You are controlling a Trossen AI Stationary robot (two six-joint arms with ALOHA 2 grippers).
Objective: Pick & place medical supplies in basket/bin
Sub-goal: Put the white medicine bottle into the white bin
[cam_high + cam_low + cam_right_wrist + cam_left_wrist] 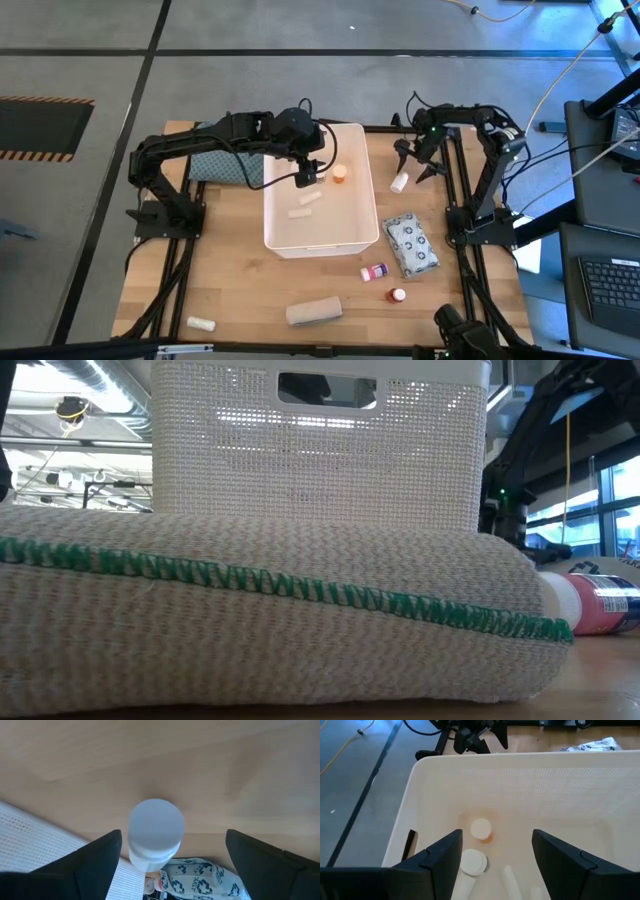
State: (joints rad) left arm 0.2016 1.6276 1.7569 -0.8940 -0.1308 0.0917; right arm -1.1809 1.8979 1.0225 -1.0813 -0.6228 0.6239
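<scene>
The white bin [318, 190] stands mid-table. In it lie a white-capped orange bottle [481, 829] and two white rolls [305, 197]. My left gripper [307, 175] hangs open over the bin's far half with nothing between its fingers [496, 834]. My right gripper [418, 165] is open to the right of the bin, slanting down. Its fingers stand on either side of a white tube [156, 832] lying on the table [400, 181], clear of it. A grey-patterned packet [412, 244], two small bottles [374, 271] [398, 295], a beige roll [314, 311] and a white roll [201, 323] lie on the table.
A teal-grey patterned cloth [215, 165] lies left of the bin under the left arm. In the low view the beige roll [270, 620] fills the foreground, with the bin's slotted end [320, 450] behind it. Bare wood stretches along the table's near left.
</scene>
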